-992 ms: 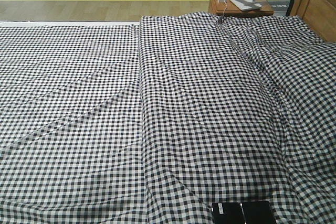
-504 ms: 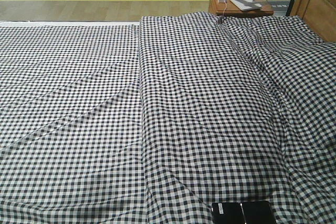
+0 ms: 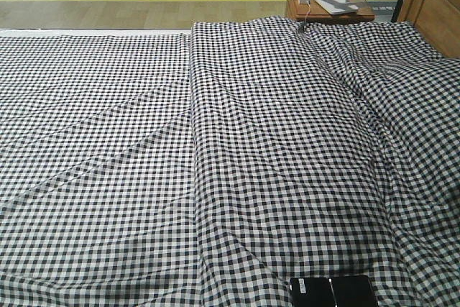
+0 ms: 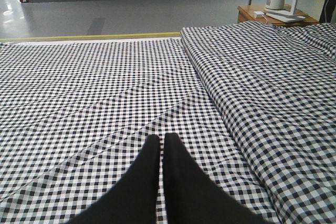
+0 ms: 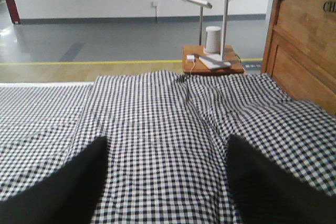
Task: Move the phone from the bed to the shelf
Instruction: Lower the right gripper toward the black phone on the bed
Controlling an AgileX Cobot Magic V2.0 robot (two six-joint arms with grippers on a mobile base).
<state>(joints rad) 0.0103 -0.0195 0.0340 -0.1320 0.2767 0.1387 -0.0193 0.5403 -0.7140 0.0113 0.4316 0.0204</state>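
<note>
The phone (image 3: 333,292) lies flat on the bed (image 3: 215,177) at the very bottom edge of the front view, right of centre, with its lower side cut off by the frame. Neither of my wrist cameras shows it. My left gripper (image 4: 161,139) sits low in the centre of its own view with its two black fingers pressed together and nothing between them. My right gripper (image 5: 167,140) is spread wide, one finger in each lower corner of its view, and it holds nothing either.

I think the reach is the risky part. The phone is thin and glossy and rests on soft, wrinkled checked cloth. If I come down too deep, I could push it into the bedding or pinch a fold of cloth along with it. If I come down too shallow, the smooth edges may slide out of my fingers. I would also be starting the reach without either wrist camera seeing the phone.

The shelf is in none of my views; I can only see the bedside table (image 3: 330,5) at the upper right. The carry may therefore be long, and a weak grip could drop the phone.
</note>
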